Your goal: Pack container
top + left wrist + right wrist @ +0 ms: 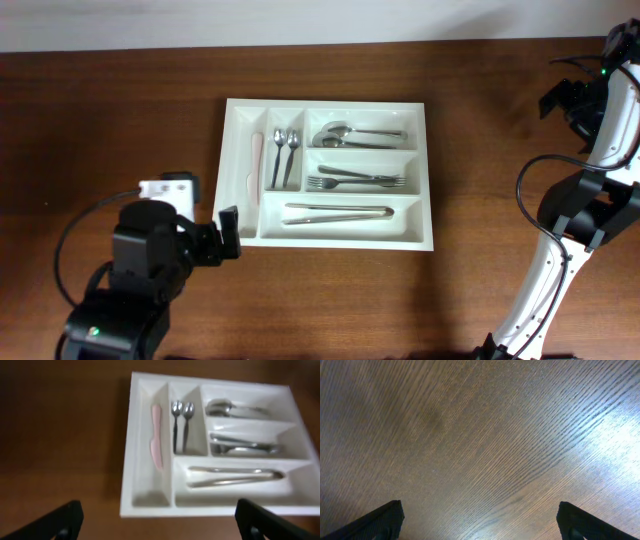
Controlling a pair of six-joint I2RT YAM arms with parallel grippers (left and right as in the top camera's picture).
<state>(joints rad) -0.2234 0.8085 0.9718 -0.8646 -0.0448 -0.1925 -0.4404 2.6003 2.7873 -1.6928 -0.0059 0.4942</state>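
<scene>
Left claw point(157, 519) spread, empty, just beside white container point(424, 175)

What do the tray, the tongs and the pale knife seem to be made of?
Tray: seemingly plastic, white, smooth moulded walls. Tongs: likely steel, silvery with bright reflections. Knife: probably plastic, pale pink, matte; too blurred to be sure.

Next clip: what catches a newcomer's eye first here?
The white cutlery tray sits mid-frame with all five compartments filled: a pale pink knife in the leftmost slot, two teaspoons beside it, tongs in the nearest wide one. The left gripper hangs open just short of the tray; the right gripper is open over the wooden table.
</scene>
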